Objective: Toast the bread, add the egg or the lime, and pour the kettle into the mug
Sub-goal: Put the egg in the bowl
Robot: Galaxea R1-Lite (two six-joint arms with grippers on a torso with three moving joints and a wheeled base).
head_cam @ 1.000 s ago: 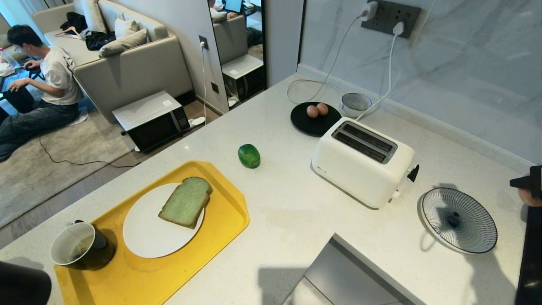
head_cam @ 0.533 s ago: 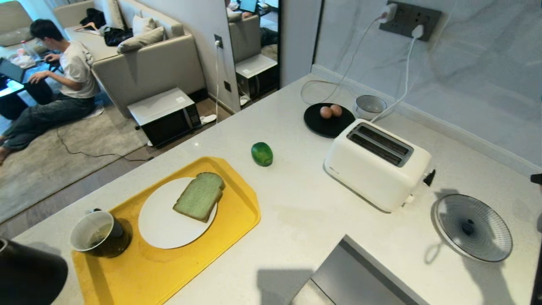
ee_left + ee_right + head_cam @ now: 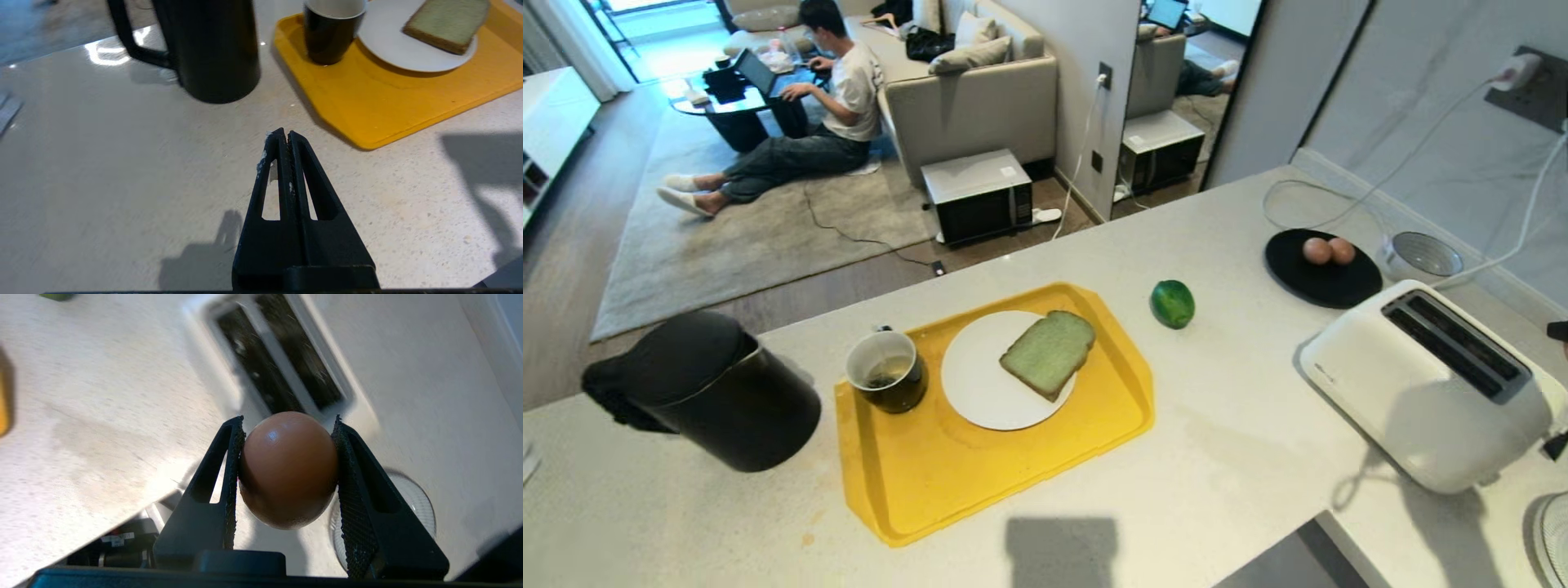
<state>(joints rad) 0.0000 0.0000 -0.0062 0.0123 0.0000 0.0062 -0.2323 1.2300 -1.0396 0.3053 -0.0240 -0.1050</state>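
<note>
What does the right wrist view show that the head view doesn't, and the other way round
Only the right wrist view shows the right gripper clamped on the egg, above the counter. Only the head view shows the kettle, the mug, the bread on its white plate, the yellow tray and two eggs on a black plate. Both show the white toaster, its slots empty, and the lime.
</note>
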